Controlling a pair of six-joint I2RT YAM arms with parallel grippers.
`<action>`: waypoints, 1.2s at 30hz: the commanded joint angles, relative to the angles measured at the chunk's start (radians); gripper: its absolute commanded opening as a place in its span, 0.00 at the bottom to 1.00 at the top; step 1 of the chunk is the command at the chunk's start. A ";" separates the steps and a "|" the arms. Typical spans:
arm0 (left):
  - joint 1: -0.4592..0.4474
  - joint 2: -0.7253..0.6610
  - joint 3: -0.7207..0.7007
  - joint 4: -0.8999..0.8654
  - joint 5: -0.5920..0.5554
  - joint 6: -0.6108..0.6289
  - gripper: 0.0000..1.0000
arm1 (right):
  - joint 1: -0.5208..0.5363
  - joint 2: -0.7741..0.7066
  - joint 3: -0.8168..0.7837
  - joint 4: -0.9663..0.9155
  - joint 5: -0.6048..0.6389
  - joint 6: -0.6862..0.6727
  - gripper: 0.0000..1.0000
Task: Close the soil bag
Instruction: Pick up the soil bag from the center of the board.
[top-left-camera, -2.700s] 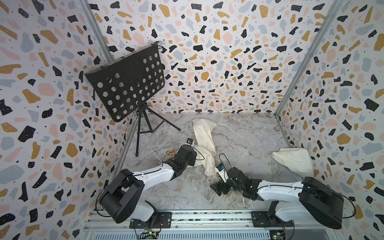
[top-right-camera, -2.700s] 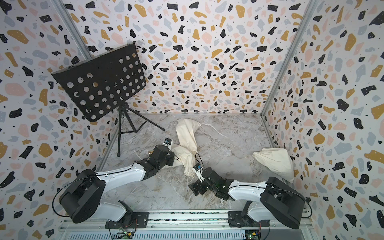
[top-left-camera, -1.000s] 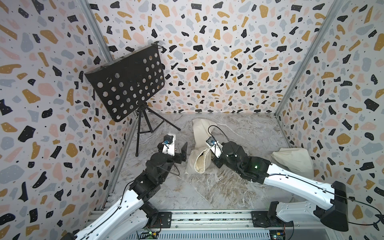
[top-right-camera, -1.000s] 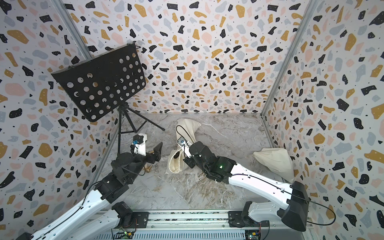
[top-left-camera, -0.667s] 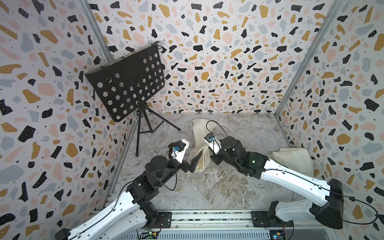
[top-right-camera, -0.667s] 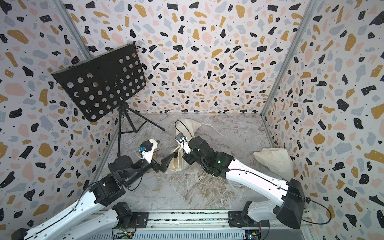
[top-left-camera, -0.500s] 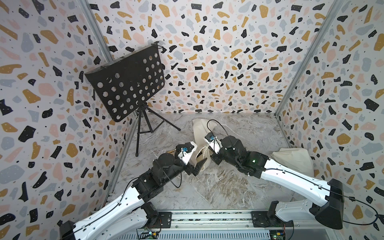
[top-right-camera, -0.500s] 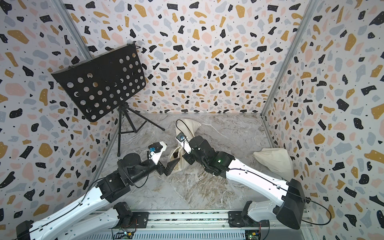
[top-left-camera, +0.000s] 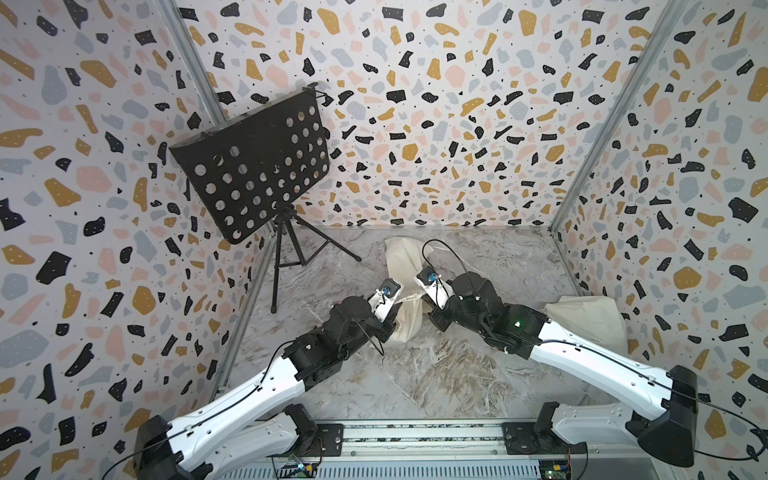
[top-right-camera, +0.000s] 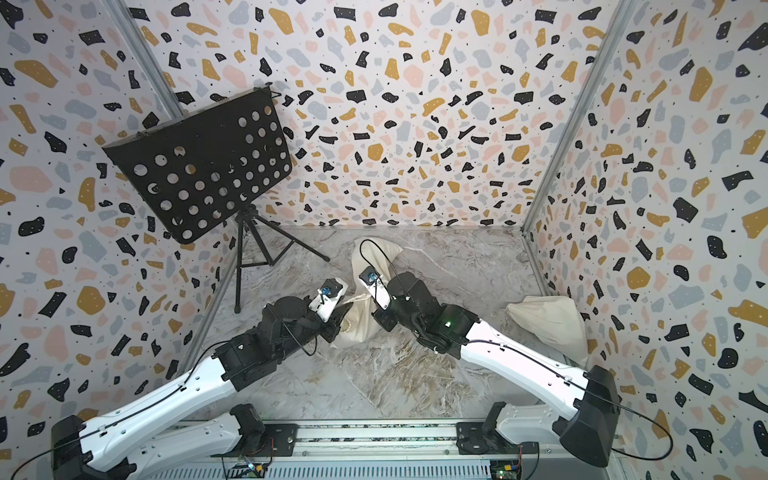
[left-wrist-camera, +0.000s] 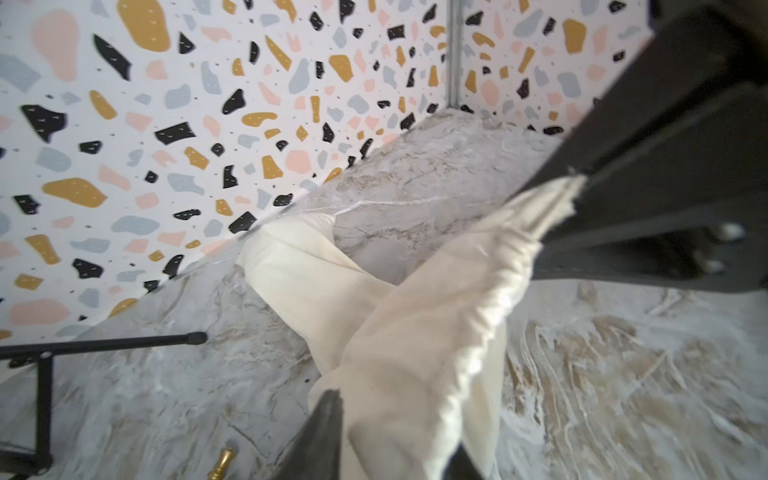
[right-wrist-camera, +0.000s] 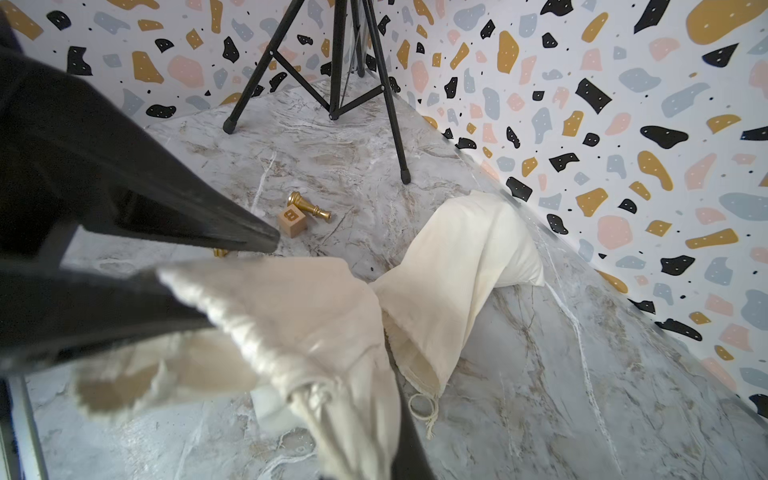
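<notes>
1. The soil bag, a cream cloth sack, stood near the middle of the marble-patterned worktop. In both top views it sat between the two arms.
2. The left pincer was against the bag's left side. In the left wrist view its jaws stood close together with bunched cloth filling the gap, and they were still closing on the bag's upper part.
3. The right pincer was at the bag's right side. Its jaws were closed on a frayed corner of the bag's mouth edge, and the right wrist view showed that cloth pinched between the dark jaws.
4. The bag's top edge ran stretched from one pincer to the other. Whether the mouth itself was drawn together could not be told.
5. A second cream bag lay flat just behind the soil bag, toward the back wall. Its drawstring loop rested on the worktop.
6. A third cream bag lay against the right wall, well apart from the pincers.
7. A black perforated music stand stood on its tripod in the back left corner.
8. A gold chess piece lay on its side touching a small wooden block, near the tripod's feet.
</notes>
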 joint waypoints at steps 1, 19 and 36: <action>0.003 -0.023 0.028 0.008 -0.089 -0.002 0.10 | -0.016 -0.063 -0.020 0.006 0.006 -0.018 0.04; 0.006 -0.046 0.039 0.000 -0.053 -0.025 0.05 | -0.028 -0.076 -0.038 -0.028 -0.040 -0.068 0.14; 0.005 -0.015 0.044 -0.016 -0.076 -0.020 0.10 | -0.027 -0.054 0.014 -0.029 -0.127 -0.120 0.00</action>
